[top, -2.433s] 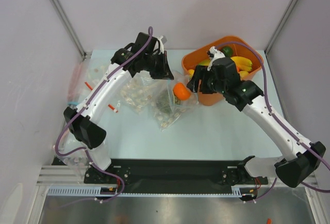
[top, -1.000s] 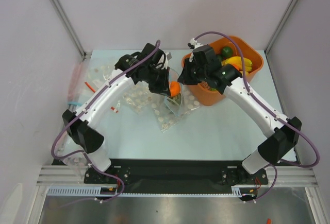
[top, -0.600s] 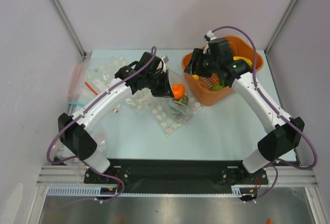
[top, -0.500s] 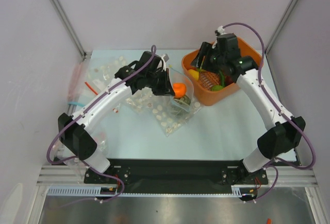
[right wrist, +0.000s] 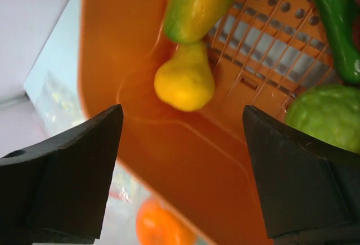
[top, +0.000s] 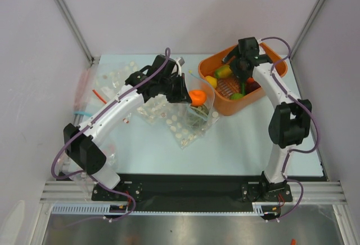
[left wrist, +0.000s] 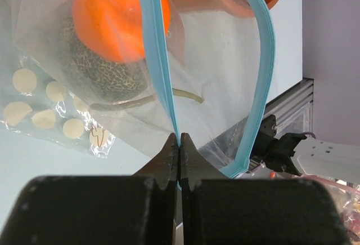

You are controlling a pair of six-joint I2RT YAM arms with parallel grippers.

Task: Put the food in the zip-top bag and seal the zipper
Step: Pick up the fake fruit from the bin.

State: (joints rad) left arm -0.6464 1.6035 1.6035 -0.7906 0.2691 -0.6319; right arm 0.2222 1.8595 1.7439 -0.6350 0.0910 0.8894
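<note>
While unsealed, zip-top bag (left wrist: 219,81) with orange (left wrist: 109,17)

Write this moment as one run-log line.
left gripper: shut on zipper, zip-top bag mouth open | right gripper: open above yellow fruit in basket | in bag: orange, bumpy ball

the pale blue-green table (top: 236,143) carried an orange basket (top: 226,108) near its far right corner. a spread of clear bags printed with white dots (top: 179,128) ran from the middle across to the far left. the zip-top bag (top: 205,105) stood among those dotted bags just beside the basket, and two small red pieces (top: 97,94) lay near the left edge.
</note>
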